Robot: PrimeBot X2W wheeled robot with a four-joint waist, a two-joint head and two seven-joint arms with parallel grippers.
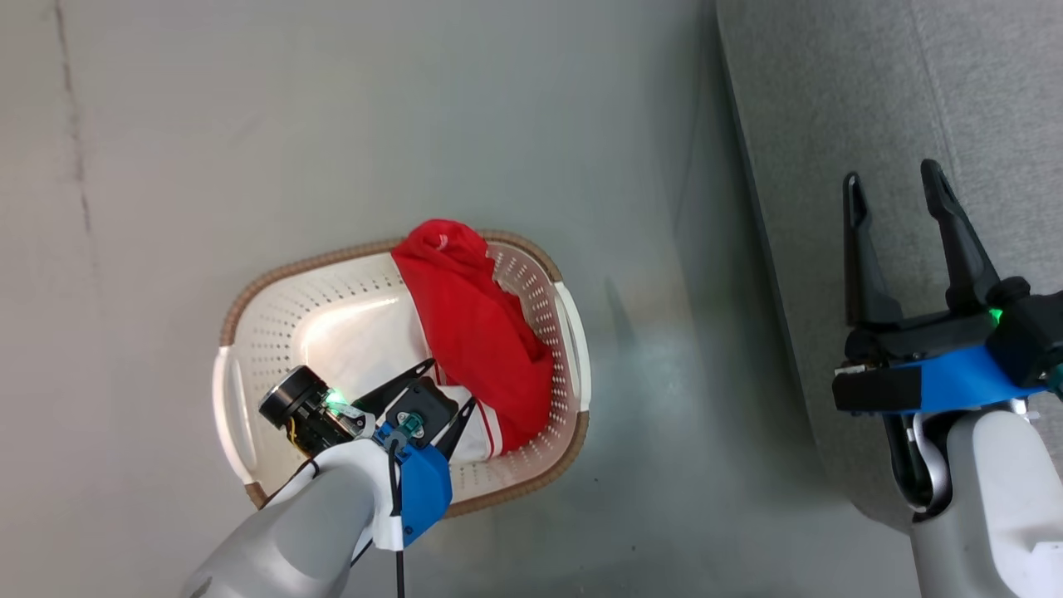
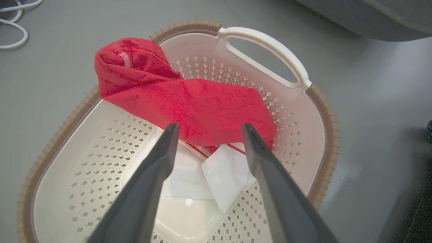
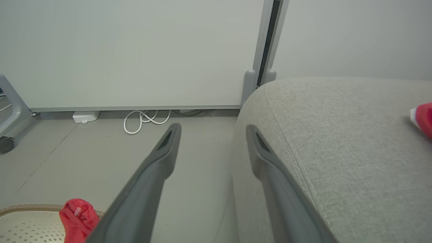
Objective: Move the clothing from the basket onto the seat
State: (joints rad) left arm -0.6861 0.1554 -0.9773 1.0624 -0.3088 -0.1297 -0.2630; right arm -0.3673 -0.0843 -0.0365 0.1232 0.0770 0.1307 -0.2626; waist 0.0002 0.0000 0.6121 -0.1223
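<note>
Clearly the job is partway through: at the left, the basket [image 1: 315, 259] stands on the grey floor [image 1: 166, 124], well apart from the seat, and a red garment of the clothing [image 1: 473, 332] lies in its right half, one bunched end draped over the far brown rim. The left arm [image 1: 307, 531] reaches steeply down into the basket from the near side, wrist bent so the left jaws point at the garment's lower end. In the left wrist view the left jaws stand spread and hold nothing, their tips at the near edge of the red fabric [image 2: 202, 108], straddling the white panel [image 2: 226, 172] tucked under it. The likeliest trouble, I judge, is a shallow pinch that takes only a thin fold, so the cloth slides free on the lift. The end hooked over the rim could also drag the light basket along or tip it, and a descent too deep could jam the fingertips against the perforated bottom. A trailing end may sweep the floor on the way across. Further right, the right arm [image 1: 980, 498] reaches out nearly level over the edge of the seat [image 1: 830, 124], with the right jaws parted and empty. In the right wrist view another red piece [image 3: 423, 118] already lies on the grey cushion.
</note>
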